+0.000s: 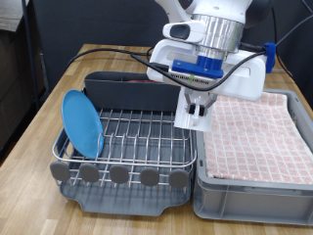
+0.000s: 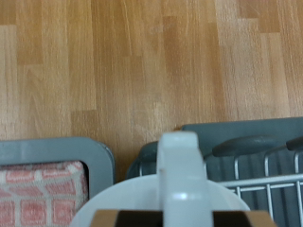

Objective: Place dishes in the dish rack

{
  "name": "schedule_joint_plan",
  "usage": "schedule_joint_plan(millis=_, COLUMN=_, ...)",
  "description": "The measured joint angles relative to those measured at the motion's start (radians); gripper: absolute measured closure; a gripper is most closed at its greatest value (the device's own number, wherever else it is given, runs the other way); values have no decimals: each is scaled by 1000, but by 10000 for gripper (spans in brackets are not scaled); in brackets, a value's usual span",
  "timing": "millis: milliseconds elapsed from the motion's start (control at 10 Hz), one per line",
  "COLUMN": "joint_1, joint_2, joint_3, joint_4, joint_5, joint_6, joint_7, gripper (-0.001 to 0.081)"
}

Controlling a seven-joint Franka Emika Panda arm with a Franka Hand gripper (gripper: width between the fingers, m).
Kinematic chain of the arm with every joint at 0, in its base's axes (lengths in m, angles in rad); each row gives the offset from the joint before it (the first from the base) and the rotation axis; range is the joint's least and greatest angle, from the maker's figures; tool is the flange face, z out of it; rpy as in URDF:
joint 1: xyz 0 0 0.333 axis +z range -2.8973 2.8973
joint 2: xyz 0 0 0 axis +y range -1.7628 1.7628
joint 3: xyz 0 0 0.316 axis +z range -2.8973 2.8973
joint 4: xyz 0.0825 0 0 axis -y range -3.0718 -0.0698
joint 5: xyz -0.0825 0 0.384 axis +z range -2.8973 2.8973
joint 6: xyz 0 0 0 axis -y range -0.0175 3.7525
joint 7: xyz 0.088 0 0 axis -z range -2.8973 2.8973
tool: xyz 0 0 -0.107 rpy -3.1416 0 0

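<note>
My gripper [image 1: 196,104] is shut on the small white mug [image 1: 193,117] and holds it just above the right end of the dish rack [image 1: 127,147], near the rack's edge beside the bin. In the wrist view the mug [image 2: 180,180] fills the lower middle, handle gripped between the fingers. The round bright-blue plate [image 1: 82,123] stands on edge in the rack's left end. The rack's tall grey caddy [image 1: 127,91] runs along its far side. A thin reddish-brown streak shows along the caddy's top; I cannot tell if it is the wooden spoon.
A grey rectangular bin lined with pink checkered cloth [image 1: 256,137] sits right of the rack in the exterior view; it also shows in the wrist view [image 2: 43,180]. Wooden table [image 1: 59,93] lies under both. Cables hang from the arm above the caddy.
</note>
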State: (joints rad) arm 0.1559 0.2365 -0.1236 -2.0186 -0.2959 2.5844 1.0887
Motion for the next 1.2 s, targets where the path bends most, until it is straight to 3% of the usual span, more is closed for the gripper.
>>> schedule_joint_plan(millis=600, joint_1=0, joint_2=64, joint_3=-1, joint_4=75, joint_5=2, joint_6=8, joint_7=18, gripper=737)
schedule_joint_plan(millis=1200, joint_1=-8, joint_2=157, joint_3=-1, joint_4=164, joint_5=44, joint_6=-22, joint_7=-45, gripper=737)
